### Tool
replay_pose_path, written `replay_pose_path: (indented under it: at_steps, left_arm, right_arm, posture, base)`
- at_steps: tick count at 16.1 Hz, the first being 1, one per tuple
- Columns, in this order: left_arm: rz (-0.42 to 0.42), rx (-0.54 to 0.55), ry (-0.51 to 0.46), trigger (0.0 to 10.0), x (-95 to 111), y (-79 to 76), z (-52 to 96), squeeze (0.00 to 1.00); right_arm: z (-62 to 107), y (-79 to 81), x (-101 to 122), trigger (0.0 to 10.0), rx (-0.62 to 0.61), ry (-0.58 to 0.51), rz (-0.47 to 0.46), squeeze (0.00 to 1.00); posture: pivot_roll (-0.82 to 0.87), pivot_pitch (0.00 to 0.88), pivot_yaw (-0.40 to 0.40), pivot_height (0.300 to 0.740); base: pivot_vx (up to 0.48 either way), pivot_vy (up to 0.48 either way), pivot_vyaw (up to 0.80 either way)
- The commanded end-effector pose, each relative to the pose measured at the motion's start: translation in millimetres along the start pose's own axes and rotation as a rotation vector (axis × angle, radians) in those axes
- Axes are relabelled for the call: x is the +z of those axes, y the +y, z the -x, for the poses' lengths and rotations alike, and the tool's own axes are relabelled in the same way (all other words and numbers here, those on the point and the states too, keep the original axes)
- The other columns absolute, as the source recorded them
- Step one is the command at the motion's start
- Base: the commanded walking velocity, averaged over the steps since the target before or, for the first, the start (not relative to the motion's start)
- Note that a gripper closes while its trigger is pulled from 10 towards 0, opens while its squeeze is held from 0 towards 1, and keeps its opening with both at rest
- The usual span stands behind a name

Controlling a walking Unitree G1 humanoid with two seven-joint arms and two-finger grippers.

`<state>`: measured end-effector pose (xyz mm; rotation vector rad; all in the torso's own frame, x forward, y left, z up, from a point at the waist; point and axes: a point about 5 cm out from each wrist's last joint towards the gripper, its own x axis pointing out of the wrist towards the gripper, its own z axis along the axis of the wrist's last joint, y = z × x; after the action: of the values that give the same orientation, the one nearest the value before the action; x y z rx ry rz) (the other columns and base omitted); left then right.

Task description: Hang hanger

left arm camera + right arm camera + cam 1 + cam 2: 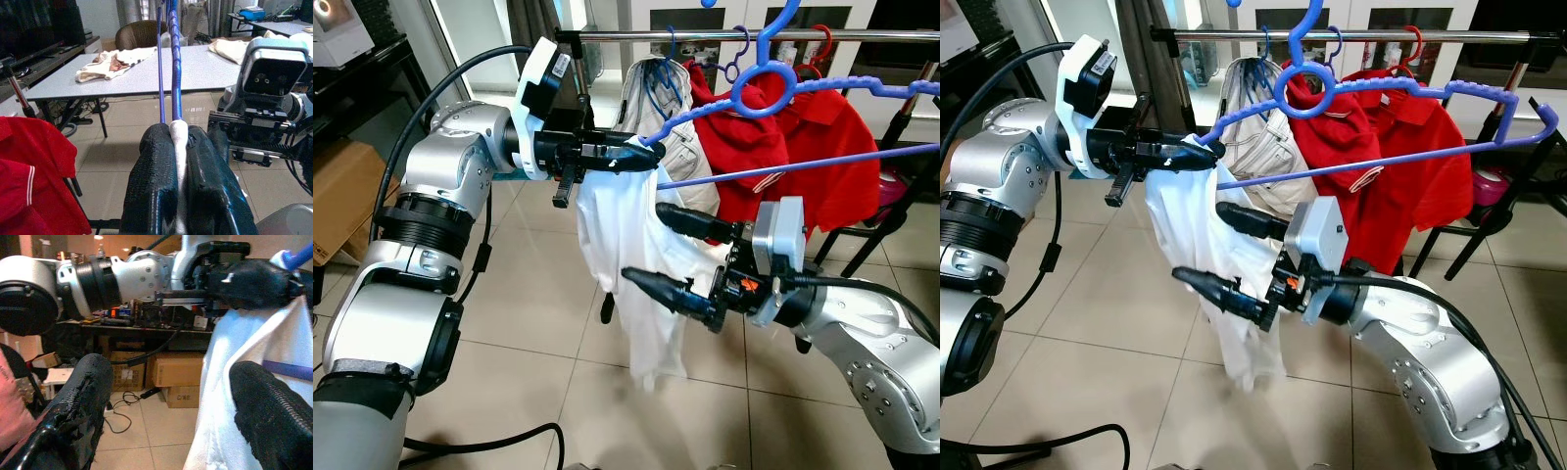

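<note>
The left hand (pixel 631 157) is clamped on one end of the blue hanger (pixel 803 88) together with a fold of the white garment (pixel 631 284) draped from it; the hanger tilts just below the rail (pixel 862 35), in front of red shirts (pixel 813 147); the right hand (pixel 666 250) stands wide around the garment.

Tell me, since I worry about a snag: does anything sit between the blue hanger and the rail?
The blue plastic hanger, held at its end by the left gripper, still has its hook in front of the metal rail; red shirts crowd the rail beside it.
</note>
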<state>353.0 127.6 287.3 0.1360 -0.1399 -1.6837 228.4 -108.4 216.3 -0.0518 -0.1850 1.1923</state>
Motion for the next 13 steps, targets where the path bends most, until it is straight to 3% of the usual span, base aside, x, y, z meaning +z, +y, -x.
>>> replay_pose_path:
  at_steps: [1, 8, 13]
  left_arm:
    - [-0.043, 0.01, -0.006, 0.0, 10.8, -0.1, 4.4, 0.0]
    - [-0.059, -0.001, -0.02, 0.0, 15.9, 1.0, 0.6, 0.0]
    - [-0.073, 0.019, -0.022, 0.0, 18.8, 2.1, 3.3, 0.0]
  right_arm:
    - [-2.0, 4.2, -3.2, 10.0, 0.028, 0.016, -0.016, 0.0]
    - [-5.9, 3.7, -25.0, 10.0, 0.091, 0.176, -0.004, 0.0]
    - [3.5, 11.9, -44.0, 10.0, 0.194, 0.292, -0.043, 0.0]
  posture:
    - [-0.24, 0.037, 0.132, 0.74]
    - [-0.24, 0.03, 0.135, 0.74]
    - [-0.24, 0.016, 0.13, 0.74]
  base:
    - [0.0, 0.0, 0.0]
    - [0.0, 0.0, 0.0]
    - [0.0, 0.0, 0.0]
